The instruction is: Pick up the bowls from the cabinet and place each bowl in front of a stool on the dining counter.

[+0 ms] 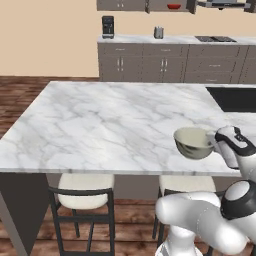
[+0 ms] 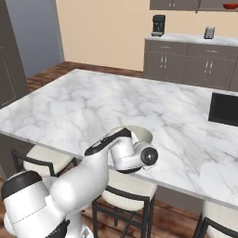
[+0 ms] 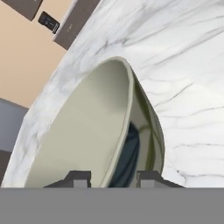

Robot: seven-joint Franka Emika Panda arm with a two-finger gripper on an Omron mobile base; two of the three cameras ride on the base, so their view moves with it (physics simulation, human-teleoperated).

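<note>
Pincer point(image 3: 113, 177) pinches the rim of the grey-green bowl point(image 1: 192, 142), one finger inside, one outside. Bowl sits above the marble worktop point(image 1: 115, 125), near its front edge, over a stool point(image 1: 82, 192).

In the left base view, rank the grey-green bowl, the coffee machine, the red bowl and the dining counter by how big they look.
1. dining counter
2. grey-green bowl, held in the gripper
3. coffee machine
4. red bowl

The last two stand far back, so true sizes remain unsure.
</note>
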